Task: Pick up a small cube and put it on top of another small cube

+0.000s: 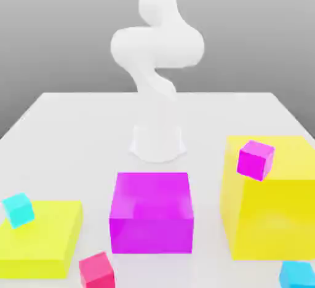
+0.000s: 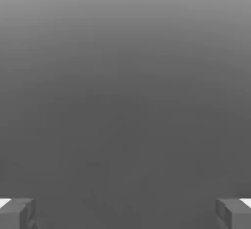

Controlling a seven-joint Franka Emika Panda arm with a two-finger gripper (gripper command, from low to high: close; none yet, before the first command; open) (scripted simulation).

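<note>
The small cube (image 1: 96, 271), plain crimson, sits on the white table near the front edge, between a flat yellow block and a big magenta block. In the hand view my gripper (image 2: 125, 213) is open: its grey fingertips (image 2: 17, 213) stand far apart at the picture's two corners with nothing between them, and plain grey background lies beyond. The white arm (image 1: 154, 47) rises from its base (image 1: 158, 143) at the middle of the table and runs up out of the exterior view.
A big magenta block (image 1: 151, 212) stands in front of the base. A tall yellow block (image 1: 274, 213) on the exterior view's right carries a small magenta cube (image 1: 255, 159). The flat yellow block (image 1: 43, 240) carries a cyan cube (image 1: 18, 209). Another cyan cube (image 1: 297, 274) lies front right.
</note>
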